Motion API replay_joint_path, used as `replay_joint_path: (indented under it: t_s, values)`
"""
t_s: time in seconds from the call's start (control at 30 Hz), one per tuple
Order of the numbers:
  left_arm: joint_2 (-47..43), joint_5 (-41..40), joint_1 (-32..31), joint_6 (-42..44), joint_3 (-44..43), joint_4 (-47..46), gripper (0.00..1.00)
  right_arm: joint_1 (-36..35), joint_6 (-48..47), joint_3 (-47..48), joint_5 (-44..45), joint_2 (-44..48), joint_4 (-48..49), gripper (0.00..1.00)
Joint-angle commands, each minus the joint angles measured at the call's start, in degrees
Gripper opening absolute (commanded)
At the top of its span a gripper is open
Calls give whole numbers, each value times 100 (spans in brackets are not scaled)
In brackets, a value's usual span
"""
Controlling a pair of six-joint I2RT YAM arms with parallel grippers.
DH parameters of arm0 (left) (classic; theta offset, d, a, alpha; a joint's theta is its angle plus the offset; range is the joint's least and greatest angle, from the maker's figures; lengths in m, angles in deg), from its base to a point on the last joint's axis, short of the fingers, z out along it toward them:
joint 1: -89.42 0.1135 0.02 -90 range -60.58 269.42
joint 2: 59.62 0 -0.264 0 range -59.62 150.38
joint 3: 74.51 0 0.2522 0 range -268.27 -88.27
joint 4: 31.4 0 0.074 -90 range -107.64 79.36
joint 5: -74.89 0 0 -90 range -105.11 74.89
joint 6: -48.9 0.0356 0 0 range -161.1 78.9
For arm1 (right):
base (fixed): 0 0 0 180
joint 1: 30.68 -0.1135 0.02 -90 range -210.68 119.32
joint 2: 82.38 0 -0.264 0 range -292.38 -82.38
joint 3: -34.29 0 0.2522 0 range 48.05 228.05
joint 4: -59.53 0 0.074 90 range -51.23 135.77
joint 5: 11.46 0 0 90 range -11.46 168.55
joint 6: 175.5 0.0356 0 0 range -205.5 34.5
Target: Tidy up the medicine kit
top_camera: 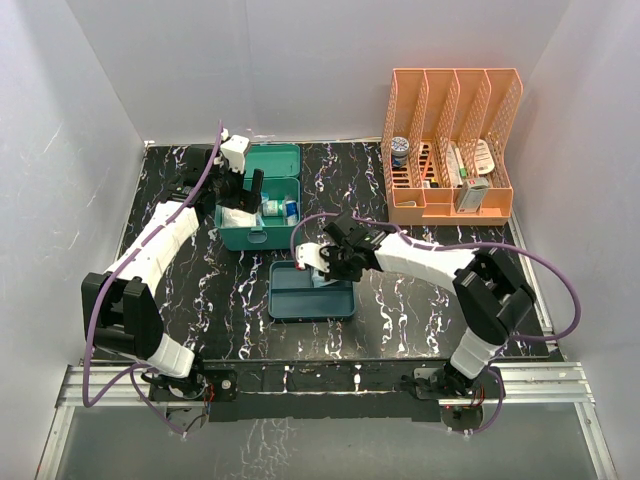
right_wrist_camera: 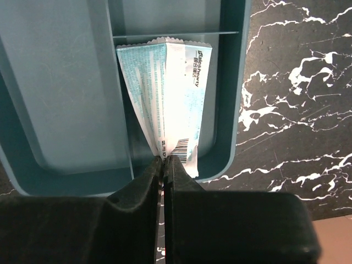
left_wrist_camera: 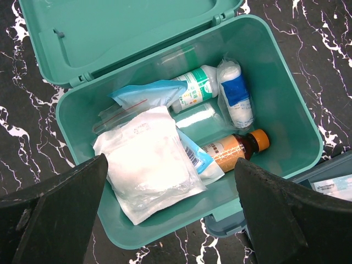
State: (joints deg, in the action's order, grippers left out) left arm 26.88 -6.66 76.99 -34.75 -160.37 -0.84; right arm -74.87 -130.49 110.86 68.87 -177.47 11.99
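Pinched tight in the right claw [right_wrist_camera: 164,160]: the bottom corner of a teal-and-white sachet [right_wrist_camera: 170,93], barcode beside the fingertips, lying in a narrow compartment at the right side of a shallow blue-teal divided tray [right_wrist_camera: 60,110]. Around the tray, black white-veined counter [right_wrist_camera: 286,110]. From above, tray just in front of the medicine kit [top_camera: 243,238], itself left of centre on the counter.

Spread wide over the open kit: the left claw [left_wrist_camera: 170,220], one dark finger at each lower corner of its wrist view, gripping nothing. Lid [left_wrist_camera: 126,33] thrown back. Inside the kit:
- a clear pack of white gauze [left_wrist_camera: 151,165]
- a blue-and-white pouch [left_wrist_camera: 146,93]
- a white bottle with green label [left_wrist_camera: 195,91]
- a bandage roll [left_wrist_camera: 235,96] in blue-banded wrap
- an amber bottle with orange cap [left_wrist_camera: 236,148], on its side

At the far right of the counter, an orange slotted file rack [top_camera: 450,150] with small items in its slots.
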Motion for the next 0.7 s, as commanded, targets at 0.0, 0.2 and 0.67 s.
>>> replay_joint_path:
  t_s: [0.0,0.2,0.67]
  values:
    - [-211,121,44,-50,38,21,98,59,-68,27,-86,-170,402,0]
    - [-198,164,44,-49,29,34,98,133,-8,75,-75,-220,517,0]
    - [-120,238,51,-22,-54,43,98,184,72,-128,26,189,785,43]
